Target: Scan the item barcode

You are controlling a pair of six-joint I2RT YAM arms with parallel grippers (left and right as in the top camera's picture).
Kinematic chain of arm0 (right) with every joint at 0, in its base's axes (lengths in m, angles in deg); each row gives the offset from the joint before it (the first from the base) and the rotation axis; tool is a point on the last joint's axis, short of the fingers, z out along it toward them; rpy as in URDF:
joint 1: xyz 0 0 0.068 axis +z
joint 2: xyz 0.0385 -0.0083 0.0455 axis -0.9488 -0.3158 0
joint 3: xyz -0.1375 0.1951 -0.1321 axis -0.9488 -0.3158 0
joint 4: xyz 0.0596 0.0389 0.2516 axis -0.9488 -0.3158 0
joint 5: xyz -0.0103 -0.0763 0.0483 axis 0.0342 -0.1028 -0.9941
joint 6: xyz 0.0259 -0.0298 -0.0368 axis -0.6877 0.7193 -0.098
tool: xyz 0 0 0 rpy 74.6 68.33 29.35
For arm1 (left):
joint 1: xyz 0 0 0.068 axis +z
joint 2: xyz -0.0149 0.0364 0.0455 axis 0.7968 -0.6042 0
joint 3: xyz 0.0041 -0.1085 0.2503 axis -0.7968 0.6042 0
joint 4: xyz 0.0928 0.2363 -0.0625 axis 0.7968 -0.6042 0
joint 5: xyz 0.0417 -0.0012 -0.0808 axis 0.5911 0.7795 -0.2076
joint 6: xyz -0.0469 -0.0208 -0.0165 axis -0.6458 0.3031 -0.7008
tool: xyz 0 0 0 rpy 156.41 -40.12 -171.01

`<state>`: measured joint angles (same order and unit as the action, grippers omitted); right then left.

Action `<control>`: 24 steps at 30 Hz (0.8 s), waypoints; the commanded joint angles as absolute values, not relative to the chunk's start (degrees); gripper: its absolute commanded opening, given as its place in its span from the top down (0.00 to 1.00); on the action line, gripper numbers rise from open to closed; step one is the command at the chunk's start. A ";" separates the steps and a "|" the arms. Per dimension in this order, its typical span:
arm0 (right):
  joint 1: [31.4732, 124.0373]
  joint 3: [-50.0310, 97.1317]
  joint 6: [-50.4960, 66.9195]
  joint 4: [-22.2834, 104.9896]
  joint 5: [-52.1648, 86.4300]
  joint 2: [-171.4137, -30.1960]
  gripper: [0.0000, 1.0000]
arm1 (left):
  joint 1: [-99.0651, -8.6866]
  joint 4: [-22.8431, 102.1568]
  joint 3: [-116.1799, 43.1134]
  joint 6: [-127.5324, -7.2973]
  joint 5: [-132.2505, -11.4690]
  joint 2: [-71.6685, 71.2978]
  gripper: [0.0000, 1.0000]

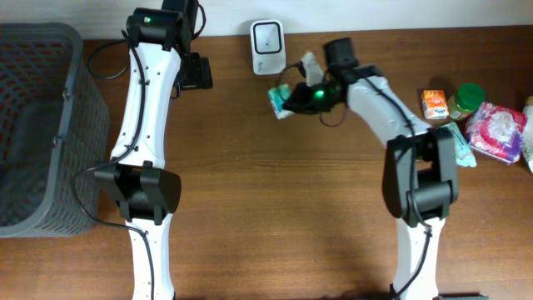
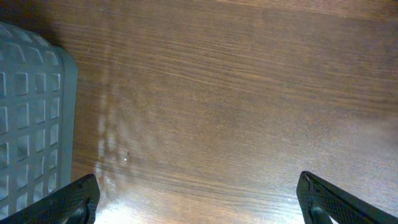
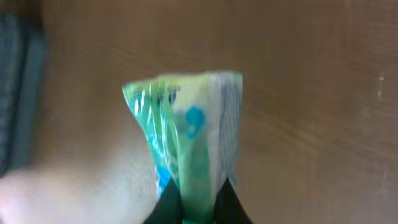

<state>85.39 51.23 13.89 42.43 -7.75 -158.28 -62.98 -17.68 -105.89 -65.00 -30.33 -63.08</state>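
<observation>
Overhead: packet (image 1: 279, 102) in the right pincer (image 1: 291, 95), just below the scanner (image 1: 266, 36); left pincer (image 1: 193, 73) well apart from it, near the worktop's (image 1: 266, 208) far edge
Left wrist: left pincer (image 2: 199, 202) spread wide over bare worktop (image 2: 217, 93); basket (image 2: 31, 112) at one side; no packet here
Right wrist: right pincer (image 3: 198, 204) clamped on the packet's (image 3: 186, 124) lower edge; packet stands up from the fingertips
Handling: probably light, soft, slippery film; pinch an edge or seam, leaving the printed face clear; it may sag or twist

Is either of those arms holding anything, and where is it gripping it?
The right pincer pinches a green plastic packet by one end. The left pincer holds nothing.
</observation>
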 commanded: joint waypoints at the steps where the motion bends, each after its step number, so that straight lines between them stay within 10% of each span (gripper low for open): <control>1: 88.65 52.76 12.17 56.31 8.49 -157.99 0.96 | -63.04 -17.75 -106.37 -64.34 -30.51 -63.21 0.01; 7: 94.14 52.76 37.35 78.11 41.78 -158.34 0.96 | -63.04 -17.75 -106.37 -64.34 -30.53 -63.23 0.01; 24: 94.03 52.87 50.16 89.14 29.97 -165.84 0.96 | -63.04 -17.75 -106.39 -64.34 -30.51 -63.21 0.01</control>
<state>94.07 51.91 49.72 89.41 34.02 -164.79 -62.98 -17.66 -105.89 -65.00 -30.33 -63.08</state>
